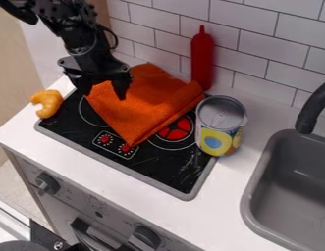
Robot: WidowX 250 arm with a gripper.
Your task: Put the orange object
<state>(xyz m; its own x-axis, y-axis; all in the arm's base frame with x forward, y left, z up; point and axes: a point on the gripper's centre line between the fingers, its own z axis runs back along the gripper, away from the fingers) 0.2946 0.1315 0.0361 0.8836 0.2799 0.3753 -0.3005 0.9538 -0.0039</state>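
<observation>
In the camera view, a folded orange cloth (142, 105), by its vivid color the likeliest "orange object" of the task, lies across the rear part of a black stovetop (171, 169), covering some of its burners. Above the stovetop's rear left side hangs the black gripper (104, 93), its two fingers spread apart, the tips at the cloth's left end with orange fabric visible between them. Whether either tip touches the fabric cannot be told.

The cloth looks light, soft and thick, with a napped surface that should give good friction and little risk of slipping. Nothing about it appears fragile. It will likely sag and swing once raised, and its folds may open. The raised fabric between the fingers offers the nearest hold; a deep pinch through several layers would be safer than a nip at the top one, which could peel away and leave the rest behind. A hold nearer the middle would balance it better.

At the stovetop's left corner rests a golden-orange, curved toy (53, 100), a rival for the description, probably firmer and smoother. A red bottle (203, 59) stands behind the stovetop and a can (220, 122) at its right side; trailing fabric could knock either one on a low lift.
</observation>
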